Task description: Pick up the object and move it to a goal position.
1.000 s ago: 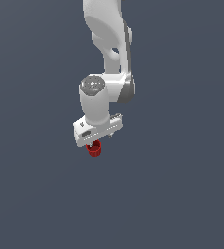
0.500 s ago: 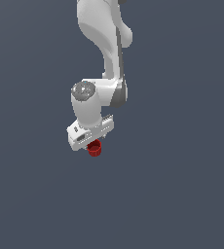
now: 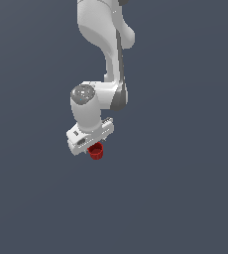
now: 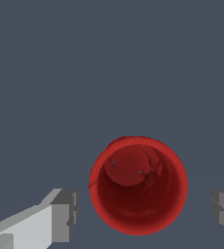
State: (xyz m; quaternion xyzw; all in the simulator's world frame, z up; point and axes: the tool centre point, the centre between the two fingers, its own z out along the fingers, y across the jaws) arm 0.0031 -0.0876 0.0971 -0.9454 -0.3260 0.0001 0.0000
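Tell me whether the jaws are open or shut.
Open: in the wrist view, both fingers stand clear of the red cup, with gaps either side.

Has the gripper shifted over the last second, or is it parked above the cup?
Yes. Against the red cup, which stays put in the exterior view, the gripper has drifted toward that view's left. In the wrist view its fingers flank the cup, not touching.

a bare simulated test space: a white robot arm [image 3: 103, 59] hangs against a flat, featureless slate-grey ground [image 3: 185, 188], with rendered surfaces, no walls or furniture in sight.
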